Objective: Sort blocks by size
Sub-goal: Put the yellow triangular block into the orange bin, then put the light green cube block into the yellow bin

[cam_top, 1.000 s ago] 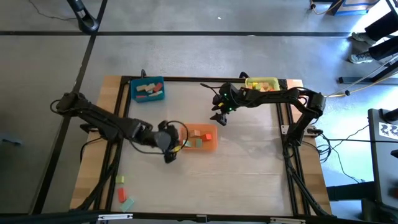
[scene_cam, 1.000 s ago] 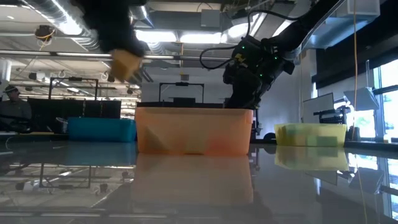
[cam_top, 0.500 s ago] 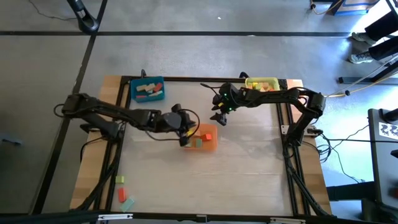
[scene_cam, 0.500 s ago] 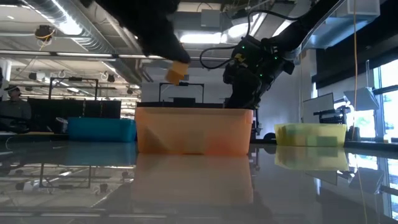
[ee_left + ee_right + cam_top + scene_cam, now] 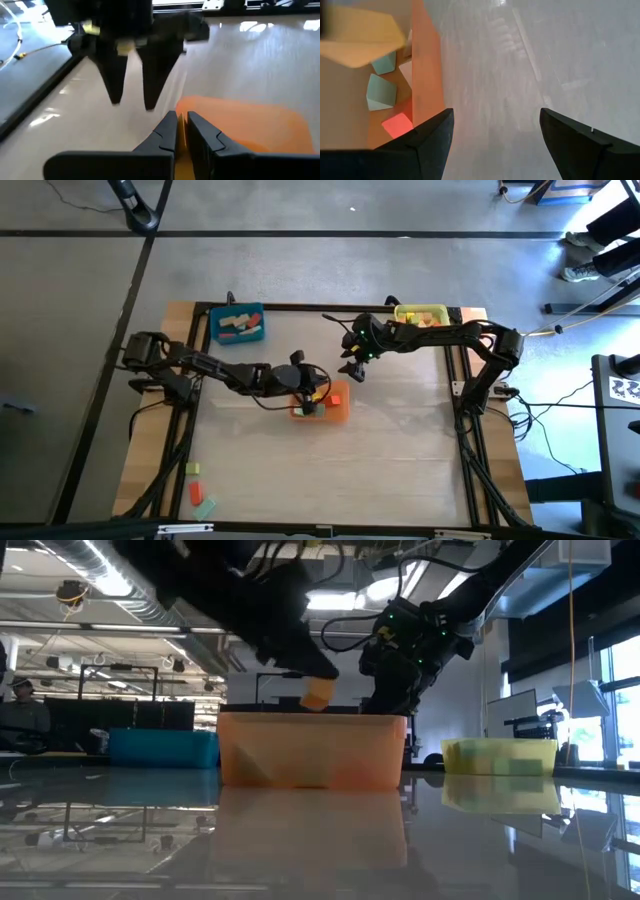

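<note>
Now the yellow block (image 5: 319,693), gripped tightly in the left gripper (image 5: 312,675), has been carried over the orange tray (image 5: 312,749), ready for release; the right gripper (image 5: 492,135) waits wide open just beside the tray.

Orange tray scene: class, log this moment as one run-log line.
left claw: shut on yellow block, above orange tray | right claw: open, empty, waiting behind tray | tray: holds blocks

Two arms, dark and slim-linked — black cables looping at each wrist. Right gripper (image 5: 351,367) carries green lights; its fingers (image 5: 432,142) are matte black wedges.
</note>
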`<state>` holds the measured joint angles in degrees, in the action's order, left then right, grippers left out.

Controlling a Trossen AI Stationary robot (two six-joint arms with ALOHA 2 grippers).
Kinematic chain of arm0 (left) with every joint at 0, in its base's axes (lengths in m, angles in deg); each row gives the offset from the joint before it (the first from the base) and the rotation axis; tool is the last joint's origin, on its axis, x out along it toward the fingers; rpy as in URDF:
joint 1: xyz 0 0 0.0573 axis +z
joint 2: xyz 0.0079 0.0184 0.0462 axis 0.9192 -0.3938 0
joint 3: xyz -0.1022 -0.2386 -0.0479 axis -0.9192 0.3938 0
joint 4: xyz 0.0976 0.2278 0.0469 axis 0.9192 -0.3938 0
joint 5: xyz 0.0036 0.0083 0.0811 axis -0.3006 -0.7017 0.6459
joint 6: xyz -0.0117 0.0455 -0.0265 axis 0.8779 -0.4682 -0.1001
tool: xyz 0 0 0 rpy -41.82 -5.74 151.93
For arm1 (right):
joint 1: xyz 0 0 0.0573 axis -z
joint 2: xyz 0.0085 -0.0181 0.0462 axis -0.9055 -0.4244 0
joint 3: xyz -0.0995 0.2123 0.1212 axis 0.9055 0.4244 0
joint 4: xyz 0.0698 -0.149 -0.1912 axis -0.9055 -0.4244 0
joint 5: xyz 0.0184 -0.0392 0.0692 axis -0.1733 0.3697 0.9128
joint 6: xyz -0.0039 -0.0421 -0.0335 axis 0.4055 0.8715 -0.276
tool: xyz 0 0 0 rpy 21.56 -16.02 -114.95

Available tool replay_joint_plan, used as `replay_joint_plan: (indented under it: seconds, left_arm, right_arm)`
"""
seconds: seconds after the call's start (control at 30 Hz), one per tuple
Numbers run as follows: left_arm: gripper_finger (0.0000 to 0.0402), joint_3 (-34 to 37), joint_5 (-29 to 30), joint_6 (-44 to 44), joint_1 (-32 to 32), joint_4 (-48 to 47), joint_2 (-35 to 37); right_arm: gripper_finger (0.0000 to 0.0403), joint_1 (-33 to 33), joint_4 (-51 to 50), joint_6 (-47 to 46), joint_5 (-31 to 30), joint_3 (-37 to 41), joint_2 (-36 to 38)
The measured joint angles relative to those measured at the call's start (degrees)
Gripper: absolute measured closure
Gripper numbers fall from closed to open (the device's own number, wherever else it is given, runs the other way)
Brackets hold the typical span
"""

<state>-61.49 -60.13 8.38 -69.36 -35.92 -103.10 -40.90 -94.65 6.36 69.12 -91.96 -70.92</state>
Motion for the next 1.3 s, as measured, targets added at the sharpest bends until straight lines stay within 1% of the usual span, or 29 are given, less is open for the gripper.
replay_joint_plan:
  seconds: [0.13, 0.27, 0.5, 0.63, 0.73, 0.93, 1.07, 1.2, 1.3]
  left_arm:
    - [0.0385, 7.34, 0.60, 3.03, 0.92, 9.93, -0.15]
    - [0.0380, 10.86, 0.95, 3.67, 1.98, 15.89, -0.15]
    - [0.0359, 11.05, 0.93, 5.11, 3.09, 16.82, -0.15]
    - [0.0337, 11.05, 0.93, 5.54, 3.09, 16.87, -0.15]
    - [0.0306, 11.03, 0.93, 6.29, 3.11, 16.88, -0.15]
    - [0.0232, 10.98, 0.87, 6.84, 3.41, 16.84, -0.13]
    - [0.0200, 10.11, 0.86, 6.65, 2.84, 16.67, -0.13]
    - [0.0189, 8.06, 0.81, 1.30, 1.27, 15.59, 0.86]
    - [0.0188, 6.87, 0.80, -2.41, 0.06, 13.05, 3.46]
  right_arm:
    - [0.0110, 0.00, 0.03, 0.00, 0.00, 0.00, 0.00]
    - [0.0110, 0.00, 0.07, 0.00, 0.00, 0.00, 0.00]
    - [0.0110, -0.01, 0.26, -0.08, -0.04, 0.00, 0.00]
    - [0.0110, 0.00, 0.47, -0.15, -0.04, 0.00, 0.00]
    - [0.0110, -0.02, 0.49, -0.17, -0.07, 0.00, -0.02]
    - [0.0110, -0.01, 0.51, -0.17, -0.09, 0.00, -0.01]
    - [0.0110, 0.00, 0.54, -0.17, -0.11, 0.00, 0.00]
    - [0.0110, -0.01, 0.53, -0.16, -0.15, 0.00, -0.01]
    - [0.0110, -0.01, 0.47, -0.17, -0.18, -0.01, -0.01]
